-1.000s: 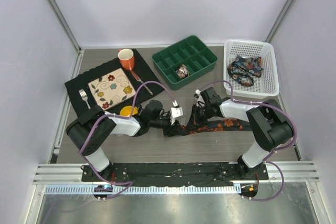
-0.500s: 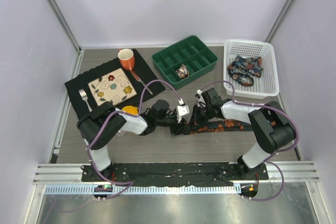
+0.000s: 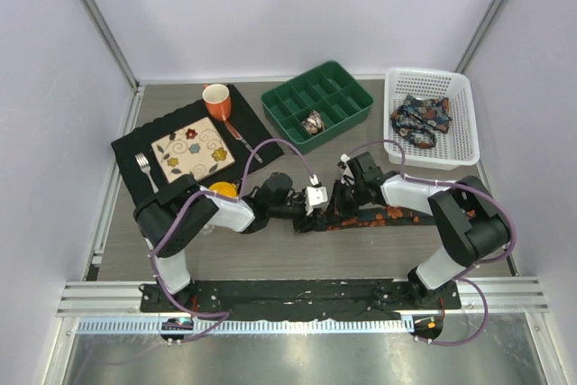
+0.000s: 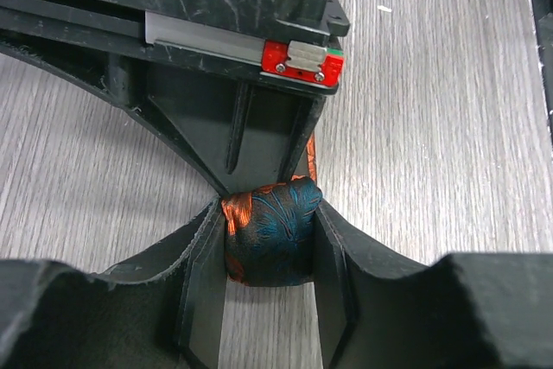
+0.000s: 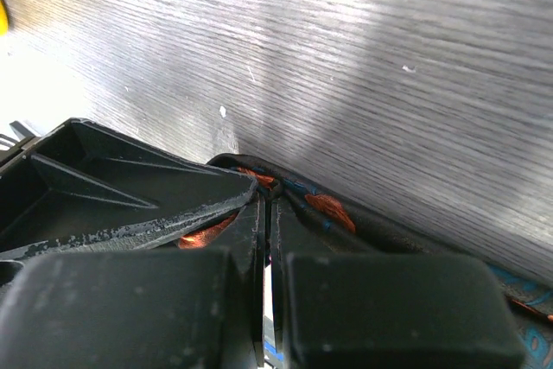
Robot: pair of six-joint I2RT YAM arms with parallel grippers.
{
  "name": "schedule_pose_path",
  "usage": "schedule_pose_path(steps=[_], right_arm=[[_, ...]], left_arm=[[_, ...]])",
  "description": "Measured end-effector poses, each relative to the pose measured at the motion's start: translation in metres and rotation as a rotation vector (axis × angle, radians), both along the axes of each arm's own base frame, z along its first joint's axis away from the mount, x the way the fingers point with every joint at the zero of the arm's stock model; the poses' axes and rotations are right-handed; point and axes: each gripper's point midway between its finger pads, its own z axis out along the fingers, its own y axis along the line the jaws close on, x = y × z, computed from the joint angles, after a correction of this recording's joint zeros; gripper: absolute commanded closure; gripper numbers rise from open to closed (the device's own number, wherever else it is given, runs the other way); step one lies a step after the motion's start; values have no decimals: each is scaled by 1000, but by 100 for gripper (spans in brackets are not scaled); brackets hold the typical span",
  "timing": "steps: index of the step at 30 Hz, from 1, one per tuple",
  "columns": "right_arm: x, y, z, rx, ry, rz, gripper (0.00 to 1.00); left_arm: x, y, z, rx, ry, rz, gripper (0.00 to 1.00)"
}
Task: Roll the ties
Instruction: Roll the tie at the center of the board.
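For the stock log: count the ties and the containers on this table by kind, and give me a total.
Containers: 2, a green divided tray and a white basket.
Ties: 3, a coil in the tray, a bundle in the basket, a strip on the table.
Total: 5.

A black rectangular placemat point(image 3: 132, 145) lies at the left of the top view on the grey wood-grain table point(image 3: 270, 245). On it sit a square cream plate with a flower pattern point(image 3: 191, 152), a silver fork point(image 3: 144, 169) just left of the plate, and an orange mug point(image 3: 216, 99) at its upper corner. A green plastic divided tray point(image 3: 341, 87) stands at upper centre, with a white plastic lattice basket point(image 3: 458, 123) at upper right.
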Motion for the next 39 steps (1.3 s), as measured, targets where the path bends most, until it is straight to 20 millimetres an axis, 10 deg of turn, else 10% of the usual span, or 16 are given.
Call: schedule_pose_path(steps=[13, 25, 39], right_arm=[[11, -10, 4, -29, -48, -54, 85], [37, -53, 45, -46, -128, -203, 62], [26, -33, 57, 98, -79, -129, 55]], left_arm=[[7, -4, -2, 128, -20, -15, 91], [23, -20, -5, 185, -59, 9, 93], [22, -22, -6, 219, -70, -25, 87]])
